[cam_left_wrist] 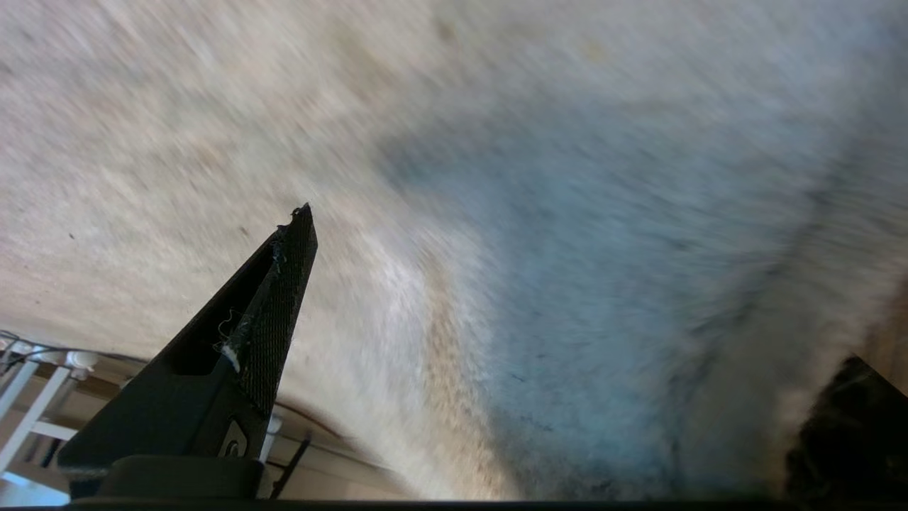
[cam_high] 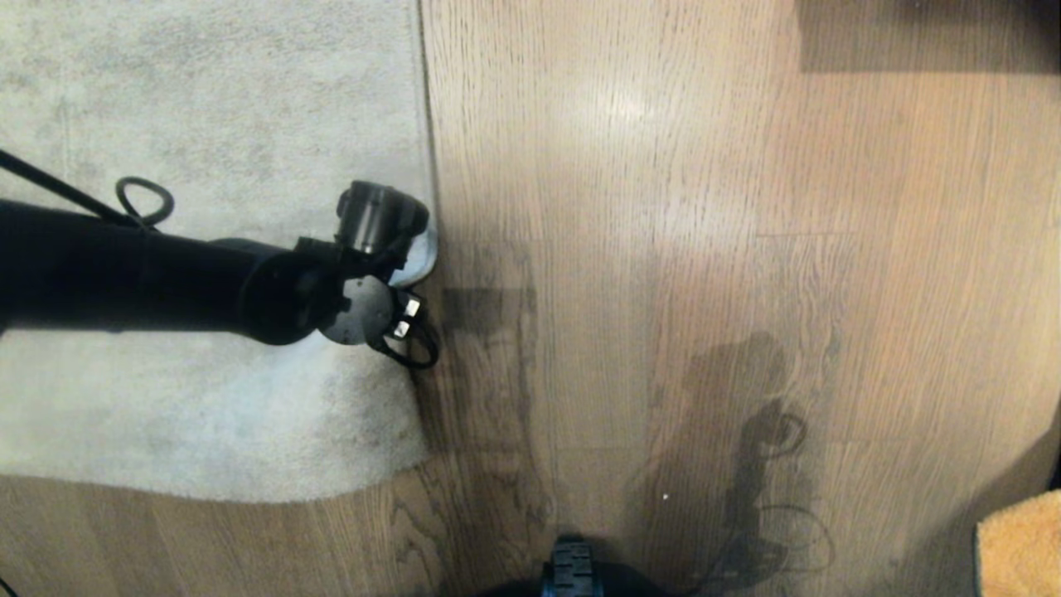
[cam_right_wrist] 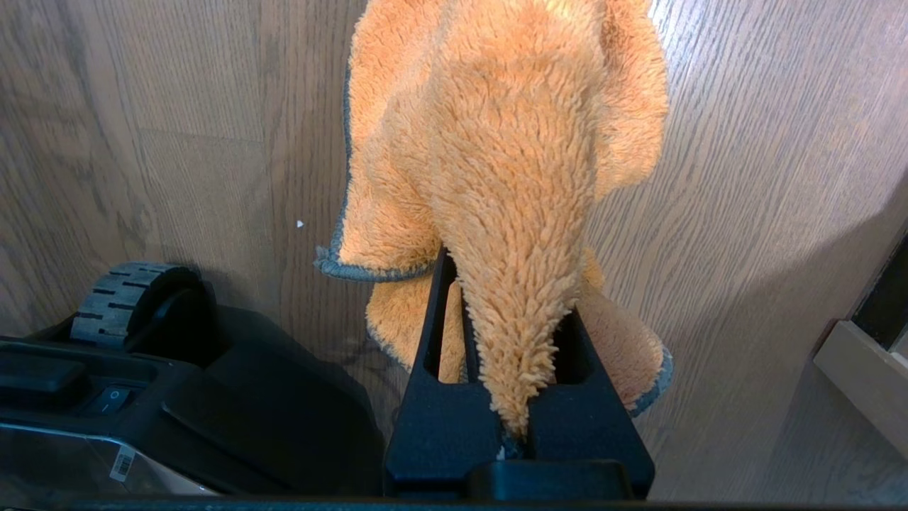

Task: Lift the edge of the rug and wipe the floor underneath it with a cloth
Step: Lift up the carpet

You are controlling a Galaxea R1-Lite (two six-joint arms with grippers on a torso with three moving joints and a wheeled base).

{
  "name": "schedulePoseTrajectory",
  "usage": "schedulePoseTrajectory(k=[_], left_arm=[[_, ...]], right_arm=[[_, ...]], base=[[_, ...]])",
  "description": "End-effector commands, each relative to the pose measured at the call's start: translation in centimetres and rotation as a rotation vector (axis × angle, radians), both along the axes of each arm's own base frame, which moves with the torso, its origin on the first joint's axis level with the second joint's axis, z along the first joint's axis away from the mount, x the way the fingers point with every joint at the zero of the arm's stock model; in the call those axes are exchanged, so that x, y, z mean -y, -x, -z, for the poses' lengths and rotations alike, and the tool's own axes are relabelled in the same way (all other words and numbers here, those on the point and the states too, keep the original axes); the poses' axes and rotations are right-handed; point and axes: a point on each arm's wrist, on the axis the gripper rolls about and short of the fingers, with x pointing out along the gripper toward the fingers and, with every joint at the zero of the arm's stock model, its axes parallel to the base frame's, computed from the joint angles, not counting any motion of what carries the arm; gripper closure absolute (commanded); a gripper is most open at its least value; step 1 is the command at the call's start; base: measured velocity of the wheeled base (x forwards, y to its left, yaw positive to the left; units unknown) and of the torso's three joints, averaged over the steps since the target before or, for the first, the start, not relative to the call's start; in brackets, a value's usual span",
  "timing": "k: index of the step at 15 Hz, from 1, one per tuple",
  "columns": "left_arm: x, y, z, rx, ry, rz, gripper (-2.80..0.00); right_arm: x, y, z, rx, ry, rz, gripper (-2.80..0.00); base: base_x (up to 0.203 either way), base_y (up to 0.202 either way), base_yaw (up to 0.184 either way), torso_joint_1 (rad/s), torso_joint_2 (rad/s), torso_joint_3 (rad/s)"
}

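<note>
The pale grey-beige rug (cam_high: pixel 207 124) covers the left of the head view. The rug edge (cam_high: pixel 424 124) runs straight down to a rounded corner (cam_high: pixel 406 468) on the wood-plank floor (cam_high: pixel 663 249). My left arm's wrist (cam_high: pixel 373 249) hangs over that edge, pointing more sideways than down. In the left wrist view my left gripper (cam_left_wrist: pixel 578 284) stands open close over the rug pile (cam_left_wrist: pixel 496 177), one finger (cam_left_wrist: pixel 277 305) on each side. My right gripper (cam_right_wrist: pixel 507 284) is shut on the fuzzy orange cloth (cam_right_wrist: pixel 496 142) with its grey hem, held above the floor (cam_right_wrist: pixel 177 142). A corner of the cloth (cam_high: pixel 1021 547) shows low on the right.
My black base with a ribbed wheel (cam_right_wrist: pixel 135 291) sits just beside the right gripper and shows in the head view (cam_high: pixel 572 572). A dark piece of furniture (cam_high: pixel 920 33) stands at the far right. A wooden ledge (cam_right_wrist: pixel 858 383) lies past the cloth. White frame legs (cam_left_wrist: pixel 35 397) stand beyond the rug.
</note>
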Motion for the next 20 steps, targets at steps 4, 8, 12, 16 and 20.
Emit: schedulePoseTrajectory(k=[4, 8, 12, 16, 20], left_arm=[[-0.5, 3.4, 2.2, -0.103, -0.065, 0.022, -2.8], [-1.3, 5.4, 3.8, -0.17, -0.103, 0.024, -2.8], [-2.0, 7.0, 5.6, -0.233, -0.132, 0.028, -2.8], [-2.0, 7.1, 6.5, -0.191, -0.116, 0.028, -2.8], [-2.1, 7.8, 6.6, -0.153, -0.198, -0.061, -2.8]], right_arm=[[0.0, 0.0, 0.0, -0.002, 0.0, -0.001, 0.0], [0.0, 0.0, 0.0, -0.002, 0.0, -0.001, 0.0], [0.0, 0.0, 0.0, -0.002, 0.0, -0.001, 0.0], [0.0, 0.0, 0.0, -0.002, 0.0, -0.001, 0.0], [0.0, 0.0, 0.0, -0.002, 0.0, -0.001, 0.0]], base=[[0.0, 0.0, 0.0, 0.0, 0.0, 0.0], [0.0, 0.0, 0.0, 0.0, 0.0, 0.0], [0.0, 0.0, 0.0, 0.0, 0.0, 0.0], [0.0, 0.0, 0.0, 0.0, 0.0, 0.0], [0.0, 0.0, 0.0, 0.0, 0.0, 0.0]])
